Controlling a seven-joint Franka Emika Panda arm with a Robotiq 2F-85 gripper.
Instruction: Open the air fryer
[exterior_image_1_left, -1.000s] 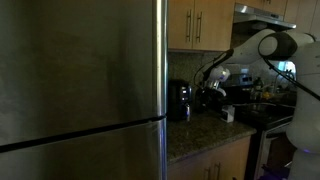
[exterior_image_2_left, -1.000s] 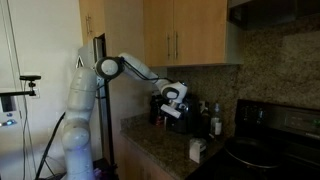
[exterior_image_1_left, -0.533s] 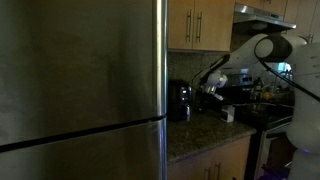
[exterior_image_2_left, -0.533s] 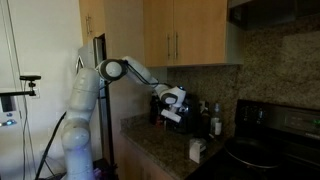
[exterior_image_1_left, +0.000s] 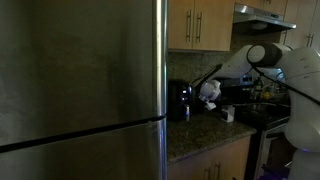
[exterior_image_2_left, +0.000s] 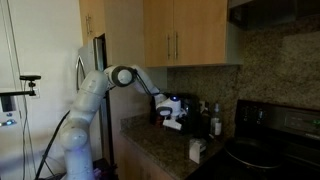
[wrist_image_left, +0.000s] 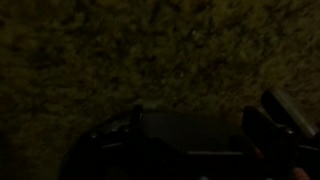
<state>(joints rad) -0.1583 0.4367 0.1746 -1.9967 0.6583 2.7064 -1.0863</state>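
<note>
The air fryer (exterior_image_1_left: 180, 100) is a small black rounded appliance on the granite counter, beside the fridge and against the backsplash. In an exterior view (exterior_image_2_left: 157, 110) my wrist partly hides it. My gripper (exterior_image_1_left: 205, 94) is low and close to the fryer's side, also seen in an exterior view (exterior_image_2_left: 172, 113). The wrist view is very dark. It shows the two fingers of the gripper (wrist_image_left: 200, 125) spread apart, with the fryer's dark front (wrist_image_left: 190, 148) between and below them. I cannot tell whether the fingers touch it.
A tall steel fridge (exterior_image_1_left: 80, 80) fills the near side. A small white box (exterior_image_1_left: 228, 114) (exterior_image_2_left: 197, 150) stands on the counter. Dark bottles (exterior_image_2_left: 215, 122) stand by the backsplash, a black stove (exterior_image_2_left: 275, 150) lies beyond, and wooden cabinets (exterior_image_2_left: 185, 35) hang overhead.
The arm has lowered and the gripper has moved down and in toward the air fryer. The air fryer itself has not moved.
</note>
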